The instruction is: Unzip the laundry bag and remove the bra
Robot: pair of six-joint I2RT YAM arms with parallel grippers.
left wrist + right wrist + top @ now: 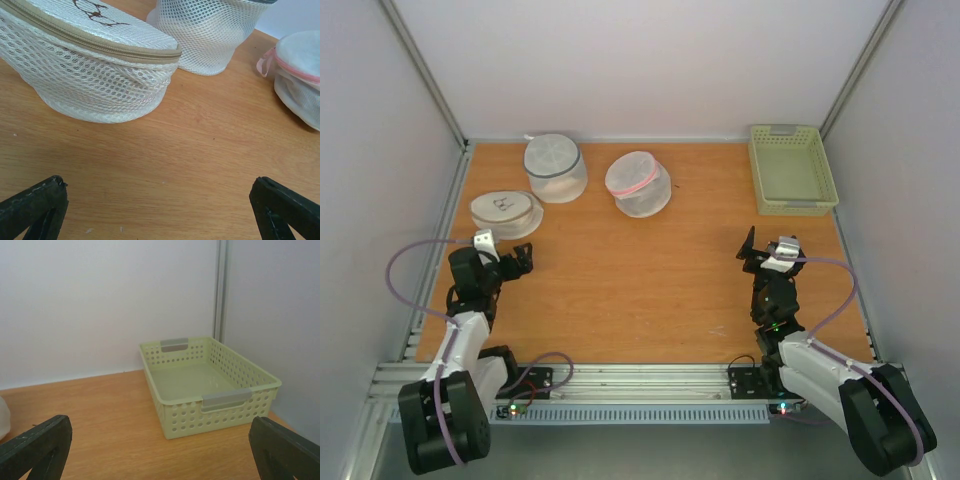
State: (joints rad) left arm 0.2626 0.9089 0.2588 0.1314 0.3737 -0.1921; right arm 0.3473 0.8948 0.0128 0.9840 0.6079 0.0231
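The laundry bag (639, 184), a round white mesh drum with a pink zipper band, stands at the back middle of the table. It also shows at the right edge of the left wrist view (300, 75). Its zipper looks closed. The bra is hidden. My left gripper (523, 260) is open and empty near the left side, well short of the bag; in its own view (160, 210) only bare wood lies between the fingers. My right gripper (752, 250) is open and empty at the right; in its own view (160, 450) it faces the basket.
A white mesh drum with a grey band (556, 167) stands at the back left (210, 30). A flatter white round bag with a dark mark (506, 212) lies just ahead of my left gripper (90, 65). A pale green basket (791, 170) sits back right (210, 385).
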